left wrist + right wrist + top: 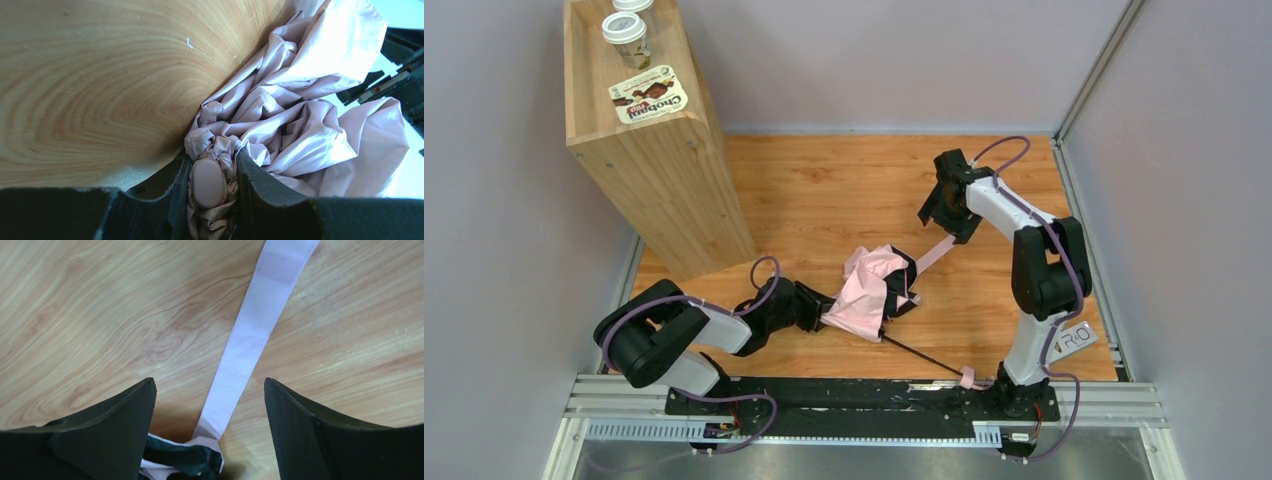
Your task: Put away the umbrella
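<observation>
The umbrella (867, 290) lies as a crumpled pale pink bundle in the middle of the wooden table (824, 190). Its thin black shaft (924, 357) runs toward the right arm's base and ends in a small pink handle (967, 378). My left gripper (817, 310) is shut on the bundle's near end. The left wrist view shows its fingers (262, 185) squeezing the gathered fabric (300, 115) and a pink oval cap (209, 182). The pink strap (937, 250) stretches away from the bundle. My right gripper (209, 385) hovers open over the strap (250, 335), not touching it.
A tall wooden box (649, 150) stands at the back left, with two lidded cups (627, 30) and a Chobani packet (649, 100) on top. Grey walls close in the table's left, back and right. A metal rail (864, 405) runs along the near edge.
</observation>
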Controlling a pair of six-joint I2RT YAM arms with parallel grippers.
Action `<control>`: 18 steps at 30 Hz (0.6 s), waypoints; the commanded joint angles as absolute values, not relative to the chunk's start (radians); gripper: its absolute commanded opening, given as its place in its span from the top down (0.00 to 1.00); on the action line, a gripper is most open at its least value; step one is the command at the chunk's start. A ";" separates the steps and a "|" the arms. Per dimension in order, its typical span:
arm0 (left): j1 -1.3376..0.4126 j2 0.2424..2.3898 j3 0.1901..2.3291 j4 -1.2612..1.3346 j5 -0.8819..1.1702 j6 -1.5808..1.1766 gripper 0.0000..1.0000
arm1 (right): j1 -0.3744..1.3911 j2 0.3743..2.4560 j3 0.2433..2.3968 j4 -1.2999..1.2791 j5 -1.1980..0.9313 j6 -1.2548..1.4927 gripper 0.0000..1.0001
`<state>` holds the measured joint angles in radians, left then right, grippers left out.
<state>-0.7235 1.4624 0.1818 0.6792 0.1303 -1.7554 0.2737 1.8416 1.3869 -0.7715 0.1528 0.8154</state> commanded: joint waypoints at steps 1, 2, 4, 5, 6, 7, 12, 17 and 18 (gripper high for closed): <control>-0.756 1.479 0.178 0.586 0.149 -1.713 1.00 | 0.295 1.923 1.499 -0.958 0.268 0.900 0.19; -0.758 1.479 0.178 0.584 0.149 -1.713 1.00 | 0.296 1.933 1.503 -0.977 0.265 0.903 0.20; -0.761 1.474 0.179 0.581 0.143 -1.713 1.00 | 0.304 1.921 1.468 -0.971 0.282 0.923 0.23; -0.762 1.476 0.178 0.583 0.141 -1.715 1.00 | 0.304 1.911 1.433 -0.957 0.279 0.936 0.24; -0.762 1.476 0.176 0.581 0.141 -1.715 1.00 | 0.304 1.907 1.415 -0.956 0.273 0.946 0.25; -0.762 1.476 0.178 0.583 0.143 -1.715 1.00 | 0.305 1.896 1.381 -0.934 0.256 0.948 0.33; -0.762 1.485 0.186 0.583 0.149 -1.704 1.00 | 0.310 1.896 1.255 -0.764 0.215 0.968 0.38; -0.762 1.499 0.186 0.603 0.163 -1.709 1.00 | 0.337 1.933 1.264 -0.675 0.267 0.960 0.64; -0.764 1.499 0.183 0.604 0.161 -1.713 1.00 | 0.350 1.939 1.276 -0.672 0.279 0.963 0.73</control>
<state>-0.7464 1.4723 0.1898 0.6815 0.1322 -1.7527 0.3107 1.8999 1.2819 -0.7948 0.2249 0.9421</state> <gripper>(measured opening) 0.372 0.394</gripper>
